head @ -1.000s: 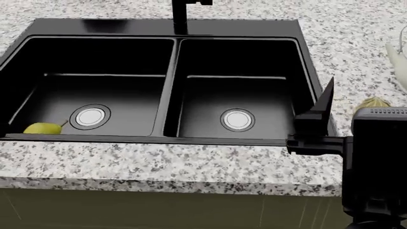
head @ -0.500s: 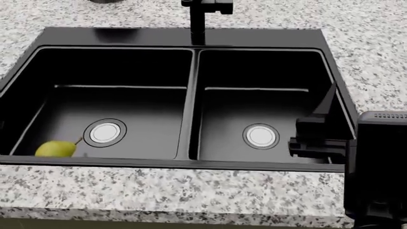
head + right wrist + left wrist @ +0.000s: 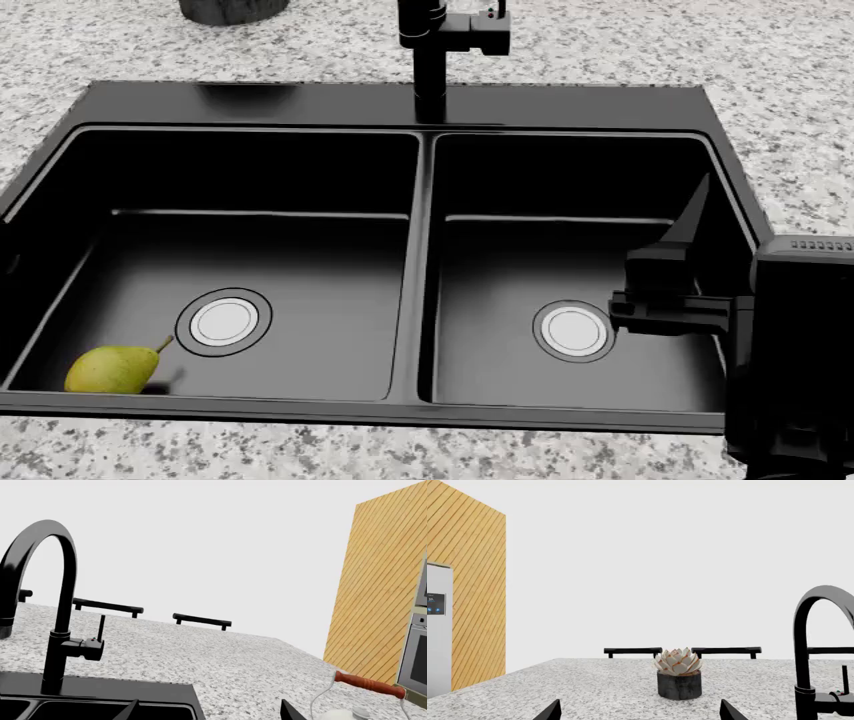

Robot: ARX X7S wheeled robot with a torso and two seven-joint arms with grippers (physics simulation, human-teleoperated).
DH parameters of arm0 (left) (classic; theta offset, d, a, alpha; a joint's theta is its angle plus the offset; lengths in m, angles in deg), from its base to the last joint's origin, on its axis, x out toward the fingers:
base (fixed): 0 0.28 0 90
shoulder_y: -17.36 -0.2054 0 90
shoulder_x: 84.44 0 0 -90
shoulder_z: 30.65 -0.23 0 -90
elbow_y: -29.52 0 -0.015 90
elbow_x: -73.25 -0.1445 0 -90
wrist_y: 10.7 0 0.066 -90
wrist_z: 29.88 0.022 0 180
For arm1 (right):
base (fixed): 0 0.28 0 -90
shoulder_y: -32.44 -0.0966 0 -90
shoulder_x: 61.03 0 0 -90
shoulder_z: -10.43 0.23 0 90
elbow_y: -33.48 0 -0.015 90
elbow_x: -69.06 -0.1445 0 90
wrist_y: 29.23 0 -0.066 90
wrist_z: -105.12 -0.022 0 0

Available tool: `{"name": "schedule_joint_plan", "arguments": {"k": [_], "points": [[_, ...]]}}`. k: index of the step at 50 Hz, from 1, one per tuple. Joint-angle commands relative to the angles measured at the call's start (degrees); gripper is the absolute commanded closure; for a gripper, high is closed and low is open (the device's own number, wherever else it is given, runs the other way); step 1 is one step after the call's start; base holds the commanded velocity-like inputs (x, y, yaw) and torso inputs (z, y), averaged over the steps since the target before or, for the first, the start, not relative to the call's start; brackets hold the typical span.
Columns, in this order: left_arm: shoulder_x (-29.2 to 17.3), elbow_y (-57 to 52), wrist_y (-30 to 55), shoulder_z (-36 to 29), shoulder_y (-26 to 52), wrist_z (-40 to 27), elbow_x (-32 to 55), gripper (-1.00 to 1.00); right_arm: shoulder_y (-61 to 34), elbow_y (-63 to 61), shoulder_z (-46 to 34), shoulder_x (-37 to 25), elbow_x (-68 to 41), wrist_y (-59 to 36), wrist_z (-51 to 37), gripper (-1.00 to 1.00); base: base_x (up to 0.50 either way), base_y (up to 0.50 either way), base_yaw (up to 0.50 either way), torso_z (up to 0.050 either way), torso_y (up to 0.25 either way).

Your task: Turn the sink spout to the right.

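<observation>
The sink (image 3: 267,100) is a glossy black double basin with two silver drains. The sink spout (image 3: 427,50) rises from the rear rim above the centre divider, with its handle block (image 3: 481,35) on the right; its top is cut off here. In the right wrist view the spout (image 3: 63,605) arches tall, with a thin lever (image 3: 101,625) beside it. It also shows in the left wrist view (image 3: 800,645). My right gripper (image 3: 687,250) is open and empty over the right basin's right edge, well short of the spout. My left gripper (image 3: 639,712) is open and empty.
A yellow-green pear (image 3: 114,368) lies in the left basin's front corner. A succulent in a dark pot (image 3: 678,677) stands on the granite counter behind the sink. A white kettle with a red handle (image 3: 367,685) stands to the right. Black chair backs (image 3: 632,651) line the far edge.
The head view has moved forward over the sink, so the sink fills more of the frame and the spout base shows. My right gripper still hangs over the right basin's right edge.
</observation>
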Motion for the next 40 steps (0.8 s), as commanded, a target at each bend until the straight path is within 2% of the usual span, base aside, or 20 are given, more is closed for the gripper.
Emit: {"name": "schedule_joint_plan", "arguments": {"k": [1,40], "points": [[0.1,0.6,-0.2,-0.7,0.4,-0.1,0.2,-1.00,0.4,-0.1,0.4,-0.2,-0.5,-0.2,0.1,-1.00,0.21,0.11,0.00,0.000,0.000],[-0.5,1.2,-0.3,-1.7,1.0,-0.4,0.6,-1.00,1.5,0.9,0.9,-0.4,-0.5,0.8,-0.8,-1.00,0.22,0.11,0.00,0.000,0.000]]}}
